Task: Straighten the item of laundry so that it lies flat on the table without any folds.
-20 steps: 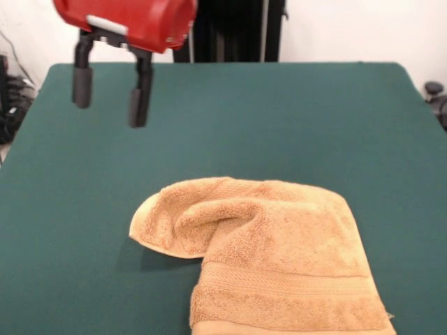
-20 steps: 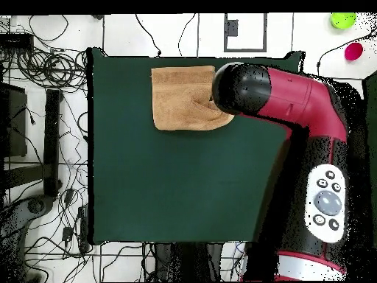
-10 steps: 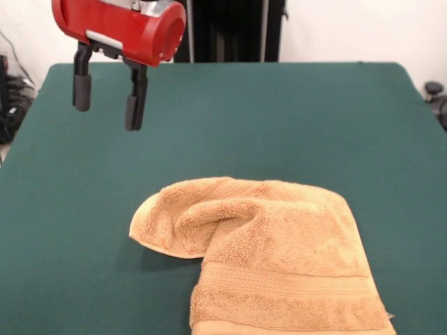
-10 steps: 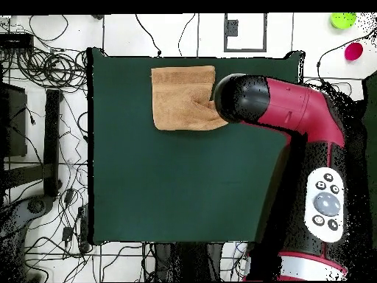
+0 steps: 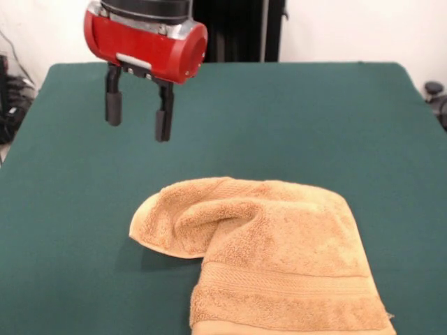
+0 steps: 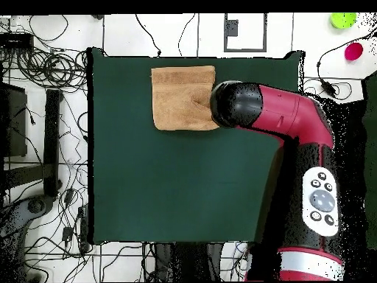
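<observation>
The tan-orange towel (image 5: 272, 258) lies on the dark green table (image 5: 293, 118) near the front edge in the front view. Its left corner is folded over into a rounded hump, and a woven band runs across near its close edge. In the overhead view the towel (image 6: 180, 96) lies at the table's far edge. My gripper (image 5: 137, 117) hangs open and empty above the table, behind and left of the towel, clear of it. In the overhead view the red arm (image 6: 272, 121) covers the gripper and the towel's right corner.
Cables (image 6: 44, 66) and equipment lie on the floor left of the table in the overhead view. A green object (image 6: 342, 20) and a pink object (image 6: 353, 51) sit on the floor at top right. The black pedestal (image 5: 230, 31) stands behind the table.
My gripper has moved to the right and slightly lower in the front view, closer to the towel. The towel has not moved.
</observation>
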Available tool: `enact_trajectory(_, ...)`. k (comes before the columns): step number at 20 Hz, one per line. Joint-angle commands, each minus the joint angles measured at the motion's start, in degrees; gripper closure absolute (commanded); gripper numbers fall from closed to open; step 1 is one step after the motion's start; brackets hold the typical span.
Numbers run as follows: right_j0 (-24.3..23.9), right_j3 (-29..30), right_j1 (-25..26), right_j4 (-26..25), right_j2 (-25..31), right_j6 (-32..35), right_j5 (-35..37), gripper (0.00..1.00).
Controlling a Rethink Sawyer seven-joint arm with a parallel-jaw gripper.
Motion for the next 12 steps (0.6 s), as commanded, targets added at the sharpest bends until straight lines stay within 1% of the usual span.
enact_trajectory(1, -1.82, 13.61, 1.5, 1.88, 9.47, -0.64, -4.63, 0.0)
enact_trajectory(6, -3.08, 16.41, 1.32, 2.04, 10.7, 1.48, -7.88, 0.0)
enact_trajectory(10, -4.02, 18.89, 1.37, 2.16, 11.92, 3.41, -12.12, 0.0)
enact_trajectory(12, -3.28, 19.06, 1.28, 1.65, 10.81, 4.6, -12.33, 0.0)
